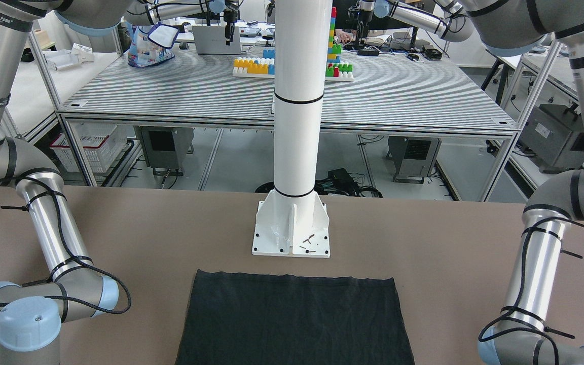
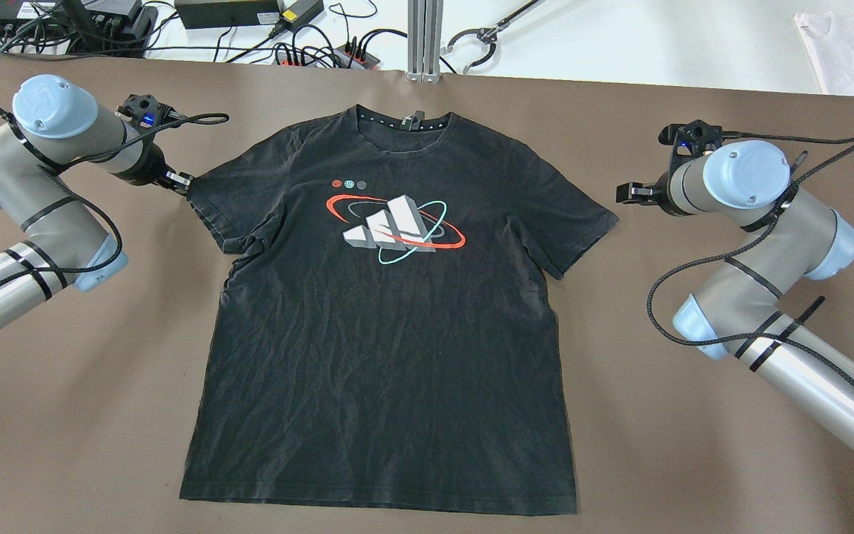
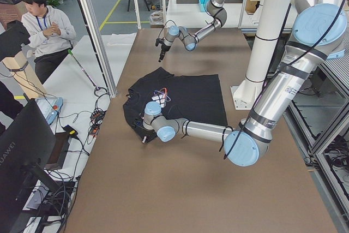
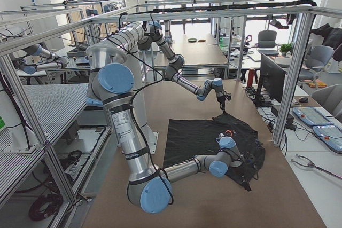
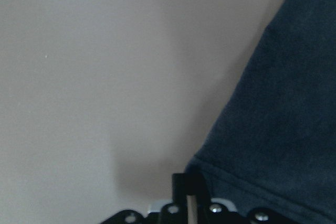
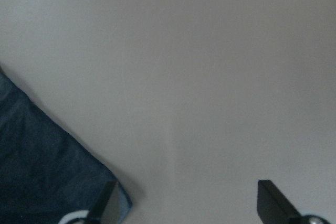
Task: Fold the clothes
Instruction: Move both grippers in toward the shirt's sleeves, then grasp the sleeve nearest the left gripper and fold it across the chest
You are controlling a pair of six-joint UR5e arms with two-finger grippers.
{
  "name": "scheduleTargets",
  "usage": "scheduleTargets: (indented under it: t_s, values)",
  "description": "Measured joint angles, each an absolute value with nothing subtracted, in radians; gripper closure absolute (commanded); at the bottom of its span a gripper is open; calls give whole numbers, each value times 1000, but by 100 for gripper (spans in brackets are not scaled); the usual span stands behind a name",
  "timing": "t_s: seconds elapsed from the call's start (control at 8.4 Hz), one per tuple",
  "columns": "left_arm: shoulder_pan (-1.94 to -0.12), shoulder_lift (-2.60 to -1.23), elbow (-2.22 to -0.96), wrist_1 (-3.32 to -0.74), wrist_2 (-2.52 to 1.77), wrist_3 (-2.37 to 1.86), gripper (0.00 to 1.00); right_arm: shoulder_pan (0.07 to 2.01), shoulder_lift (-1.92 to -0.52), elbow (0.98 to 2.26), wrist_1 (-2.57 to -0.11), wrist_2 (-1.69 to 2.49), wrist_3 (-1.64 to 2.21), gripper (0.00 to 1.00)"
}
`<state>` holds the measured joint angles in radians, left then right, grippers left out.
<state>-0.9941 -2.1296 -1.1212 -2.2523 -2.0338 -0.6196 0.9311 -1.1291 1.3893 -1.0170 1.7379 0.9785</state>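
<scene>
A monitor (image 3: 22, 151) beside the counter (image 2: 620, 445) reads "HUAWEI". The black T-shirt (image 2: 382, 334) lies flat, front up, mid-counter, printed with grey bars ringed in red and teal. The left tool (image 2: 182, 183) is closed at one sleeve hem, and a grip on the cloth cannot be confirmed; the right tool (image 6: 187, 203) is spread wide, empty, beside the other sleeve.

Robotics lab: aluminium-frame workbenches (image 1: 195, 96), monitors (image 3: 22, 151), neighbouring robot arms (image 1: 416, 17).
</scene>
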Motion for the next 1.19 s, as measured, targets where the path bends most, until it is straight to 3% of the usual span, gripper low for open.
scheduleTargets:
  t_s: [0.71,1.19]
  values:
    - [-996,-2148,-1160,-2269,-2079,-676,100,931,-1130,1390,-1017,1738,978,6]
    - [-992,-2288,-1174,-2185,-2105,-847,100,931,-1129,1390,-1017,1738,977,6]
